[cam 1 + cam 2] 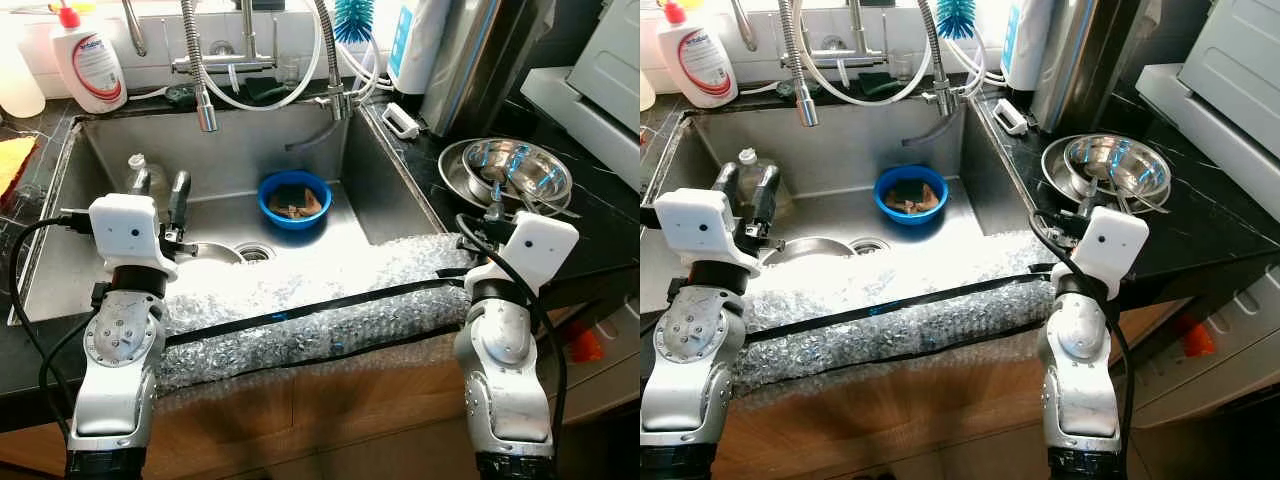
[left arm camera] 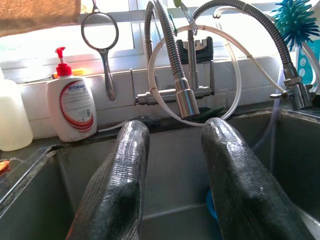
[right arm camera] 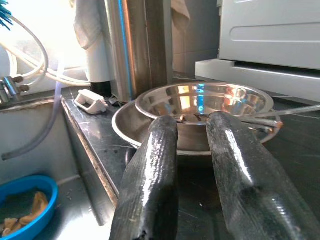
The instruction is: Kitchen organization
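A blue bowl [image 1: 294, 198] with brown scraps in it sits in the steel sink [image 1: 390, 190], behind the drain [image 1: 255, 253]. My left gripper [image 1: 160, 188] hangs open over the sink's left part, just in front of a clear bottle [image 1: 138, 168]; nothing is between its fingers [image 2: 127, 150]. Stacked steel bowls [image 1: 510, 170] with utensils stand on the black counter at the right. My right gripper [image 1: 492, 208] is low over the counter just before those bowls [image 3: 205, 102], open with a narrow gap and holding nothing.
Bubble wrap [image 1: 300, 310] with black tape pads the sink's front edge. Spring faucets [image 1: 205, 100] and hoses hang over the sink. A soap bottle [image 1: 90, 60] stands at the back left, a blue brush [image 1: 353, 18] behind, and a tall steel canister [image 1: 470, 60] and white appliance [image 1: 600, 70] at the right.
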Robot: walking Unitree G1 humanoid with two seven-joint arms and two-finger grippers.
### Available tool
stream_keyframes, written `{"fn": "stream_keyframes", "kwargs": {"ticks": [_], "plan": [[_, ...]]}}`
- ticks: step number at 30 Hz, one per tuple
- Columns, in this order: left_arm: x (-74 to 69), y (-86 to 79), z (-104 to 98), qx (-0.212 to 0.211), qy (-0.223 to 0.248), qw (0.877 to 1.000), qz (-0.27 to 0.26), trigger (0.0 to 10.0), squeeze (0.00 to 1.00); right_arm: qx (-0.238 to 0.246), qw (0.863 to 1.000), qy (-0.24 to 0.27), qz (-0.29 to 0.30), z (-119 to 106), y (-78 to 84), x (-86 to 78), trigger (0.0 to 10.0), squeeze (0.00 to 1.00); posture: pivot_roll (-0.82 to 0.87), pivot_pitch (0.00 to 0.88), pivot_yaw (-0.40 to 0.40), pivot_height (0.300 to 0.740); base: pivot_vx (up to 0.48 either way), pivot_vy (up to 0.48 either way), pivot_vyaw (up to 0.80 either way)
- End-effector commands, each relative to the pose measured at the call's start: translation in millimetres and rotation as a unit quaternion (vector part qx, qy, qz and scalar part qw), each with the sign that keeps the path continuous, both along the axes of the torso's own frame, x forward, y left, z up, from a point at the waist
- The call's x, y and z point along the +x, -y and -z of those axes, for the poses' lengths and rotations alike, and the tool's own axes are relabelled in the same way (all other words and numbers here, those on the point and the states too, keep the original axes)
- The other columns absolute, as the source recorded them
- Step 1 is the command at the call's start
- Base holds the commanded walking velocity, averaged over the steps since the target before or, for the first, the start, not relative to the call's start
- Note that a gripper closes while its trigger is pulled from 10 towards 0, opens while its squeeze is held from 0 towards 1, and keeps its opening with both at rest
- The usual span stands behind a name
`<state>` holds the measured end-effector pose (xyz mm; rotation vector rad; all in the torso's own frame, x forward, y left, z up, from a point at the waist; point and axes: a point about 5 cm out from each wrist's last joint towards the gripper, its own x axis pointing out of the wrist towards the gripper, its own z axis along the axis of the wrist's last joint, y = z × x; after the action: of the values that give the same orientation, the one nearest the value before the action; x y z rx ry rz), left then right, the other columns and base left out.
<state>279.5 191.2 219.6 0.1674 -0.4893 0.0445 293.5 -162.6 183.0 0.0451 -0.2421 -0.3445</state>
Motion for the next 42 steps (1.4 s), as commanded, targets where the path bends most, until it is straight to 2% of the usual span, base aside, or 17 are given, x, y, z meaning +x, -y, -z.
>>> {"fn": "stream_keyframes", "kwargs": {"ticks": [1,9,18,28,30,31,34,35,36,37,38,39,42], "plan": [[0.1,-0.4,0,0.002,0.003,1.0,-0.006,10.0,0.0,0.001,1.0,0.011,-0.013,-4,-3.5,1.2,10.0,0.0,0.06,0.109,-0.067,0.74,0.0,0.0,0.0],[-0.3,-0.5,1,0.003,0.001,1.0,-0.007,10.0,0.0,-0.001,1.0,0.015,-0.028,-5,-7.6,2.0,10.0,0.0,0.06,0.111,-0.068,0.74,0.0,0.0,0.0],[0.1,1.0,2,0.004,-0.002,1.0,-0.004,10.0,0.0,-0.01,0.998,-0.013,-0.057,3,-14.2,5.6,10.0,0.0,0.06,0.11,-0.068,0.74,0.0,0.0,0.0],[-0.2,0.6,2,0.003,-0.001,1.0,-0.005,10.0,0.0,-0.01,0.998,-0.012,-0.058,3,-14.3,5.6,10.0,0.0,0.06,0.112,-0.067,0.74,0.0,0.0,0.0],[0.1,0.8,2,0.003,-0.002,1.0,-0.004,10.0,0.0,-0.055,0.998,-0.012,-0.037,-1,-11.0,4.4,10.0,0.0,0.05,0.114,-0.067,0.74,0.0,0.0,0.0],[0.2,0.7,2,0.003,-0.002,1.0,-0.003,10.0,0.0,-0.062,0.998,-0.015,-0.025,-1,-8.9,3.8,10.0,0.0,0.05,0.113,-0.068,0.74,0.0,0.0,0.0],[0.3,0.8,2,0.003,-0.001,1.0,-0.003,10.0,0.0,-0.046,0.999,-0.025,-0.005,3,-3.1,3.4,10.0,0.0,0.06,0.113,-0.067,0.74,0.0,0.0,0.0],[0.3,0.9,2,0.003,-0.001,1.0,-0.003,10.0,0.0,-0.035,0.999,-0.026,-0.004,4,-1.9,3.7,10.0,0.06,0.06,0.114,-0.067,0.74,0.0,0.0,0.0],[0.3,0.9,2,0.004,-0.001,1.0,-0.003,10.0,0.0,-0.03,0.999,-0.026,-0.005,4,-1.9,4.0,10.0,0.06,0.06,0.114,-0.067,0.74,0.0,0.0,0.0],[0.2,0.9,2,0.004,-0.001,1.0,-0.003,10.0,0.0,-0.022,0.999,-0.027,-0.004,5,-1.4,4.3,10.0,0.62,0.06,0.113,-0.067,0.74,0.0,0.0,0.0],[0.1,0.8,2,0.004,-0.001,1.0,-0.003,10.0,0.0,-0.014,1.0,-0.028,-0.003,5,-1.1,4.5,10.0,0.93,0.06,0.112,-0.067,0.74,0.0,0.0,0.0],[-0.1,1.0,2,0.003,-0.001,1.0,-0.003,10.0,0.0,-0.003,1.0,-0.028,-0.001,5,-0.7,5.1,10.0,1.0,0.06,0.111,-0.068,0.74,0.0,0.0,0.0],[-0.1,1.2,2,0.003,-0.001,1.0,-0.002,10.0,0.0,-0.011,1.0,-0.028,0.0,5,-1.3,5.4,10.0,0.98,0.06,0.111,-0.068,0.74,0.0,0.0,0.0]]}}
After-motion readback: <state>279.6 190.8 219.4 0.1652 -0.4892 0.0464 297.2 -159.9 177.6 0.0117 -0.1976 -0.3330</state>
